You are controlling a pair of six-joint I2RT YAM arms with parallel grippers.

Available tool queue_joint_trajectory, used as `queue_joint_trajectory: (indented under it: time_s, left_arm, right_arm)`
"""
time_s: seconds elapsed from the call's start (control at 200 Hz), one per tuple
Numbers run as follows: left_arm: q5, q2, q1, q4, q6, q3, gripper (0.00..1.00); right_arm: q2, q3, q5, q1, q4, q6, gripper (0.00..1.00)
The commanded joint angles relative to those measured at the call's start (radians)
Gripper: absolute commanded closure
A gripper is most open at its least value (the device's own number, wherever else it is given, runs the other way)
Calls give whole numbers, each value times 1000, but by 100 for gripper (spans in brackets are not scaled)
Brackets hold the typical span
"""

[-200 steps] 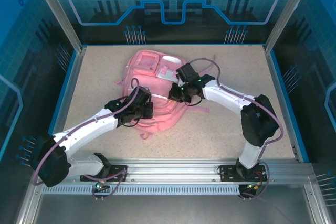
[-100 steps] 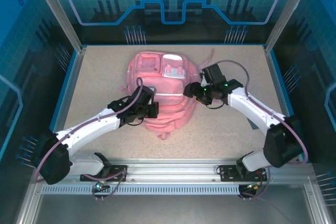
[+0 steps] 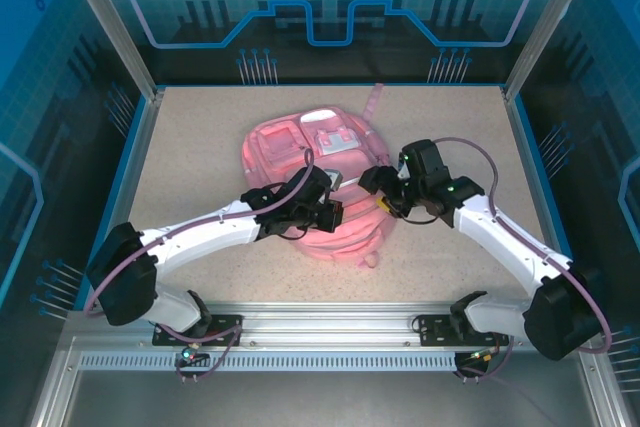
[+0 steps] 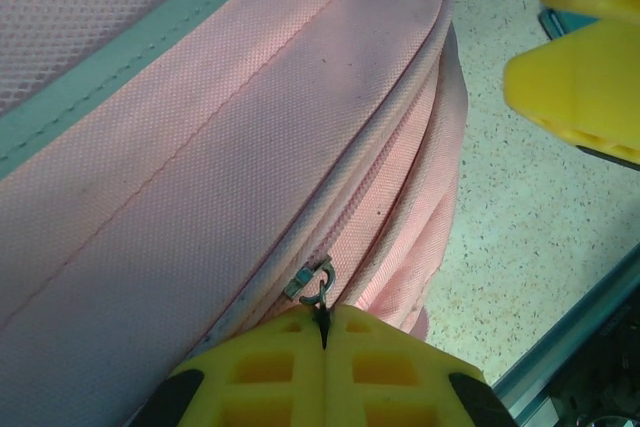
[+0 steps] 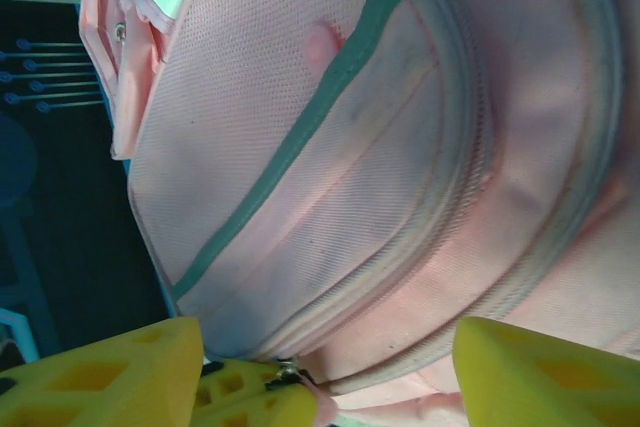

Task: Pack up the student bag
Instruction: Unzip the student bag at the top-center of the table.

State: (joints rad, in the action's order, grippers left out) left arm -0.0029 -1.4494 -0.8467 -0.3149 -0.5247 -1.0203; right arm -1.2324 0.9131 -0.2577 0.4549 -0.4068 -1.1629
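At the near edge of the table (image 3: 190,157) stand both arm bases; the arms angle inward to mid-table.

Left gripper (image 3: 335,215): on the near right part of the backpack (image 3: 270,147). Its fingers (image 4: 270,367) are pressed flat together, with the small metal zip pull (image 4: 318,282) pinched at their tips. The pull sits on the zip line that curves round the bag's side.

Right gripper (image 3: 378,192): just beyond and to the right, at the backpack's right edge. It is close to the left gripper but apart from it. Its fingers (image 5: 110,377) stand wide apart and hold nothing; pink fabric lies past them.

Backpack: pink, soft, lying flat at the table's middle, front face up, a little skewed.
- A small loop (image 3: 371,260) pokes out from its near end onto the bare table.
- A teal stripe (image 5: 300,137) runs across the front panel.
- Farther back are the front pockets and a whitish patch (image 3: 330,134).
- At the far end a pink strap (image 3: 375,99) trails toward the back rim.
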Motion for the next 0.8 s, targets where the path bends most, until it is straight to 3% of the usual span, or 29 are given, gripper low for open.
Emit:
queue_joint_trajectory:
  time_s: [0.0, 0.105, 0.415, 0.53, 0.6, 0.7, 0.795]
  left_arm:
    - [25, 1, -8, 20, -9, -35, 100]
    - [17, 5, -8, 7, -3, -38, 100]
    - [-2, 7, -8, -43, -3, -41, 100]
    - [-25, 18, -8, -88, -1, -46, 100]
    - [-58, 29, -7, -157, 4, -56, 100]
    - [-119, 64, 10, -291, 15, -64, 100]
    - [-149, 116, 51, -385, 16, -38, 100]
  right_arm:
    - [-30, -5, -40, -12, 49, -52, 38]
    - [-66, 3, -37, -11, 49, -67, 45]
    - [-143, 10, 4, -5, 69, -91, 49]
    - [-177, 33, 39, -6, 62, -60, 65]
    - [-189, 59, 129, 4, 13, -24, 77]
    - [-193, 77, 245, 18, -26, 14, 86]
    - [-208, 98, 283, 24, -56, 38, 88]
